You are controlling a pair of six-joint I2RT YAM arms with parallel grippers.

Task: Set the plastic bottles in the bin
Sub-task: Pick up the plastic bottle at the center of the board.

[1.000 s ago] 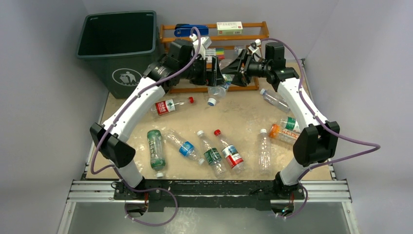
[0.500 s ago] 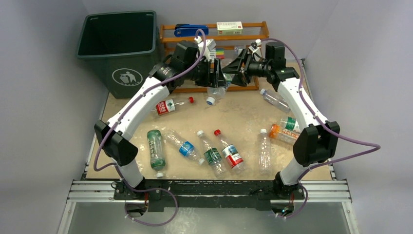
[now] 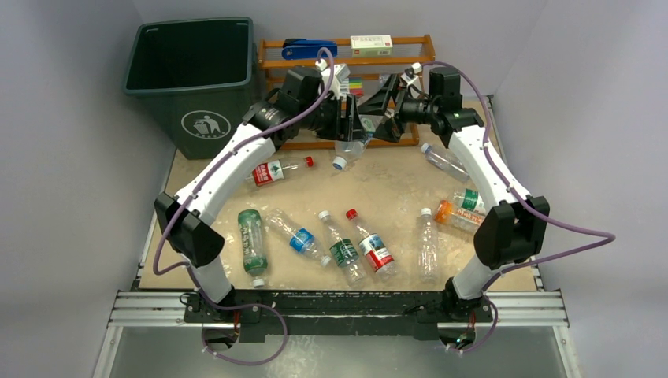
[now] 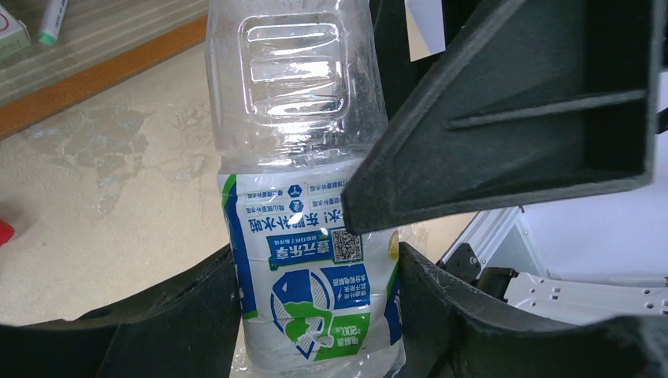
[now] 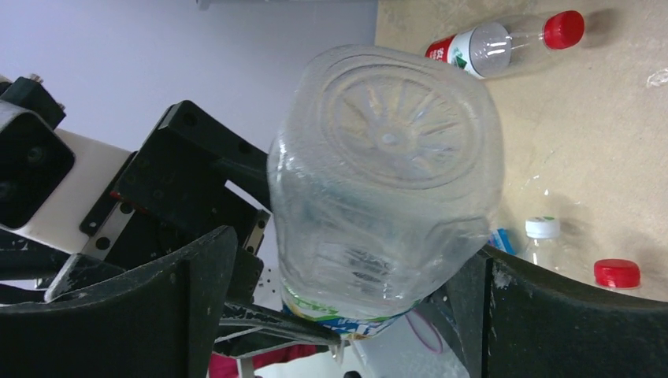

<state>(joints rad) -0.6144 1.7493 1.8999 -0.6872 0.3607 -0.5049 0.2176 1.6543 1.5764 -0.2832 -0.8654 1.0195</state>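
Table (image 3: 394,179): tan, mottled top.
Nearward of left pincer (image 3: 350,135): loose plastic bottles (image 3: 370,248), lying flat.
Behind left pincer: wooden rack (image 3: 413,39).

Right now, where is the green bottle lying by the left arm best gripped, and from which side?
Grip the green bottle across its middle, coming down from above. It lies flat, its long axis running near to far, so closing across its width should probably hold best.

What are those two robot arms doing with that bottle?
Both arms meet at one clear bottle near the wooden rack. The left gripper clamps its label, and its base sits between the fingers of the right gripper. The other bottles lie on the table; the green bin stands at the far left corner.
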